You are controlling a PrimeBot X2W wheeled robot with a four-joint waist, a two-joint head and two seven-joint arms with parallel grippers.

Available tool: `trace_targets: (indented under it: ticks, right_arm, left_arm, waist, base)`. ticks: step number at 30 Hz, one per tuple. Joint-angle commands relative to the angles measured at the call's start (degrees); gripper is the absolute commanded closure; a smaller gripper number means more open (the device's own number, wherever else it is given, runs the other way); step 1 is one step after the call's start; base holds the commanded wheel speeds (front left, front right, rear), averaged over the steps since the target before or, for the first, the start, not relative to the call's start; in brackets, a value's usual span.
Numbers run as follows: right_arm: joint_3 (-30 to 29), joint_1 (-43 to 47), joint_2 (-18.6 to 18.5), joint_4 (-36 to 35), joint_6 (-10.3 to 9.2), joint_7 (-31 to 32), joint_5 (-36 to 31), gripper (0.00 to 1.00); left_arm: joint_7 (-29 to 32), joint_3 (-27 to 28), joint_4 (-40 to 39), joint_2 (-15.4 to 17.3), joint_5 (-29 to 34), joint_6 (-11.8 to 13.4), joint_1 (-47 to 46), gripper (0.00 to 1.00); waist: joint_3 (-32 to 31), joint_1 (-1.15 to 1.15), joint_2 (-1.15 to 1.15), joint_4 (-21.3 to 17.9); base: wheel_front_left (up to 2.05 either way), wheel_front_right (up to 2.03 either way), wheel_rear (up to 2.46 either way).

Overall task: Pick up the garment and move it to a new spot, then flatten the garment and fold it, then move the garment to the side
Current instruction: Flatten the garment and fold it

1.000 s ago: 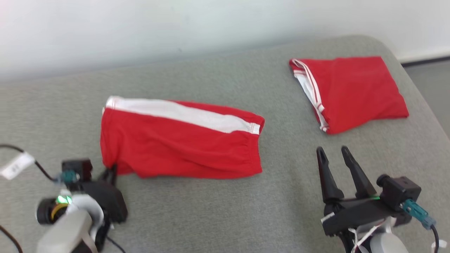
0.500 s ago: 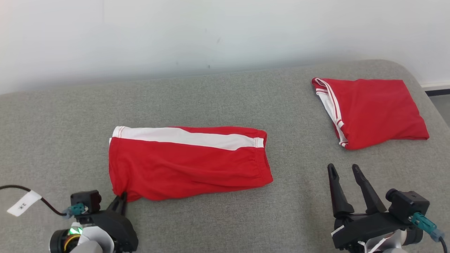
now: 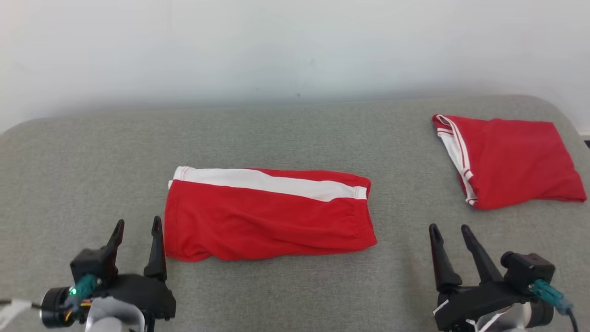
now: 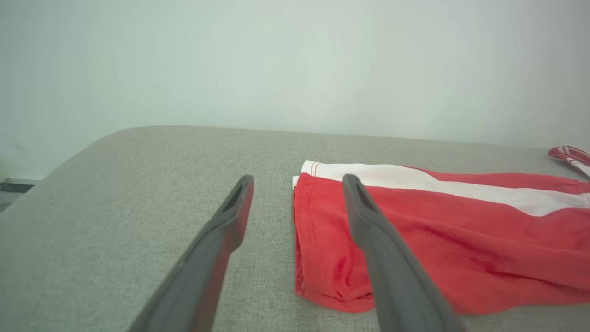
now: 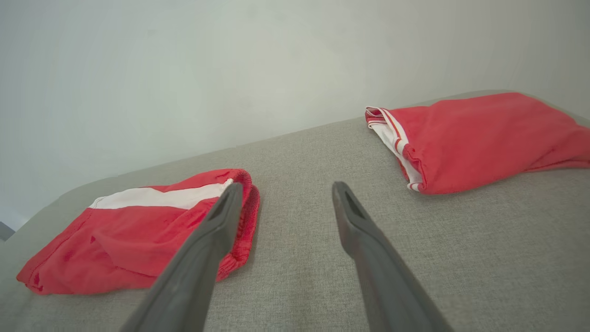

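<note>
The garment (image 3: 269,214), red shorts with a white side stripe, lies folded once and flat in the middle of the grey padded table (image 3: 295,138). My left gripper (image 3: 138,222) stands open just left of the garment's near left corner, apart from the cloth. In the left wrist view the garment (image 4: 438,230) lies past the right finger (image 4: 368,221). My right gripper (image 3: 449,227) hovers open at the lower right, between the two red pieces, holding nothing. The right wrist view shows the garment (image 5: 138,230) at its left.
A second red folded garment (image 3: 507,161) with white trim lies at the table's far right, seen also in the right wrist view (image 5: 474,138). A pale wall (image 3: 295,46) backs the table. The table's rounded right corner (image 3: 564,115) is near that piece.
My left gripper has let go of the garment's near left corner, opened and drawn back a little. The head camera has swung, shifting the whole picture. The right gripper stays open.
</note>
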Motion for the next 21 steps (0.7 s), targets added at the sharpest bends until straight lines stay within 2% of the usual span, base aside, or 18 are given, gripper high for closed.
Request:
trace_targets:
  ticks: [1, 6, 15, 21]
  right_arm:
    - [0.4, -0.7, 0.2, 1.0, -0.15, 0.1, -0.6, 0.0]
    - [0.6, -2.2, 0.3, 4.8, -0.15, 0.6, -1.1, 0.0]
    - [1.5, -7.0, 0.5, 12.2, -0.15, -0.1, -0.8, 0.0]
    - [0.9, -13.6, 0.6, 23.1, -0.15, 1.8, -3.0, 0.0]
  left_arm:
    - [-0.1, 1.8, -3.5, 0.2, 3.7, 1.5, 3.0, 0.0]
    - [-0.1, 5.0, -9.5, 1.0, 9.6, 2.7, 8.3, 0.0]
    - [-0.1, 10.0, -14.0, 2.6, 13.1, 2.5, 15.5, 0.0]
    - [-0.1, 11.6, -17.1, 2.1, 14.8, 3.5, 20.4, 0.0]
  waist:
    - [-0.5, 0.0, 0.0, 1.5]
    - [-1.1, 0.0, 0.0, 3.7]
    - [-2.2, 0.0, 0.0, 5.9]
    - [-2.0, 0.0, 0.0, 8.4]
  base:
    - [0.0, 0.0, 0.0]
    - [0.0, 0.0, 0.0]
    - [0.0, 0.0, 0.0]
    - [0.0, 0.0, 0.0]
